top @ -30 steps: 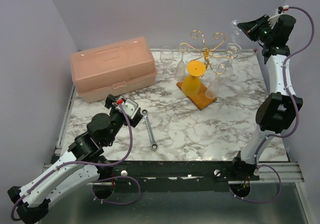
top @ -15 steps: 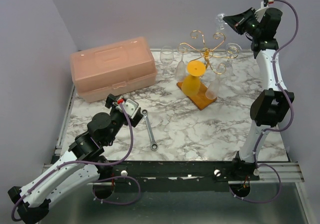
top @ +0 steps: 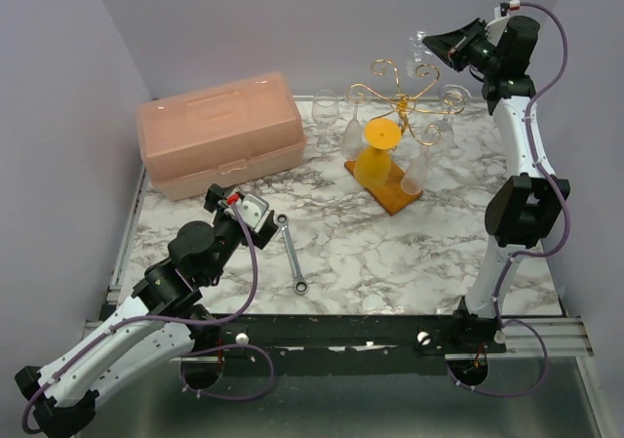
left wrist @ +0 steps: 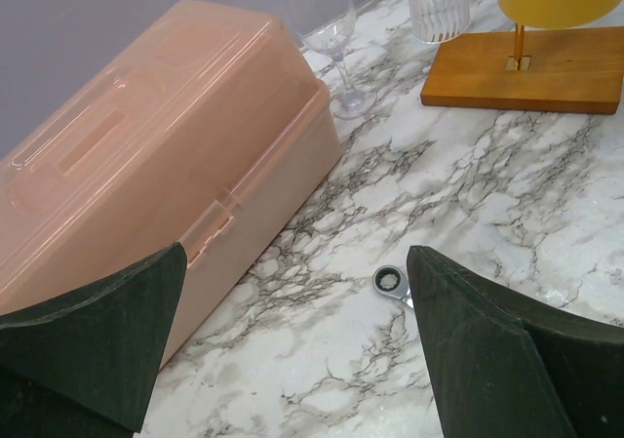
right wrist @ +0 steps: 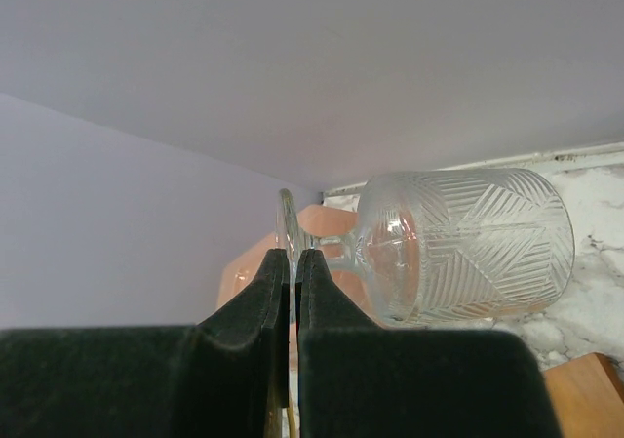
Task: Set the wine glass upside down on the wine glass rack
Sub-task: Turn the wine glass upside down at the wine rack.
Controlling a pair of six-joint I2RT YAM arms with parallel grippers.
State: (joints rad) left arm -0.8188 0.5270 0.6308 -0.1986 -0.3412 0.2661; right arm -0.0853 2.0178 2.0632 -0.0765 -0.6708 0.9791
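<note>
The right fingers (top: 436,48) are seen from above clamped on a clear patterned wine glass (top: 417,47), held high by the curled top of the gold wire rack (top: 394,95) with an orange-brown base. The left fingers (top: 230,204) are spread wide, empty, over the marble table (top: 390,262). At the left wrist, a pink plastic box (left wrist: 146,165) is shown. At the right wrist, the glass's foot is pinched, bowl hanging down.

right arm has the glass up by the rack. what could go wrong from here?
1. The right gripper pinches only the thin foot of the wine glass, with the bowl hanging down. The glass may pivot or slip when it is moved onto the rack.
2. The wine glass rack already carries hanging glasses. The incoming bowl could knock them, or the foot could catch on a wire scroll instead of seating.
</note>
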